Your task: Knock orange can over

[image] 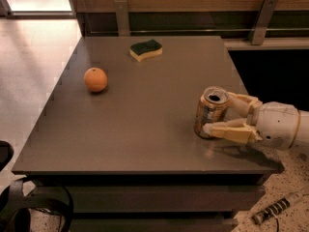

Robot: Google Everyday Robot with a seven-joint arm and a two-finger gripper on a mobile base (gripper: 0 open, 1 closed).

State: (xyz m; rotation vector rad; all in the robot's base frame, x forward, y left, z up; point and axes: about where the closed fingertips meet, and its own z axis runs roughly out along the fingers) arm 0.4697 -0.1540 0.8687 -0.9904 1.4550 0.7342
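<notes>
The orange can (pixel 210 111) stands upright near the right edge of the grey table (pixel 145 124), its silver pull-tab top showing. My gripper (pixel 220 114) reaches in from the right at can height and is open. Its fingers straddle the can. The near finger (pixel 229 130) lies against the can's lower front side. The far finger (pixel 243 101) sits just behind the can's right side. The white wrist (pixel 277 125) hangs past the table's right edge.
A round orange fruit (pixel 95 79) sits at the table's left middle. A green and yellow sponge (pixel 146 49) lies at the back. A wooden wall with metal brackets (pixel 263 18) runs behind the table. Cables (pixel 273 209) lie on the floor at the bottom right.
</notes>
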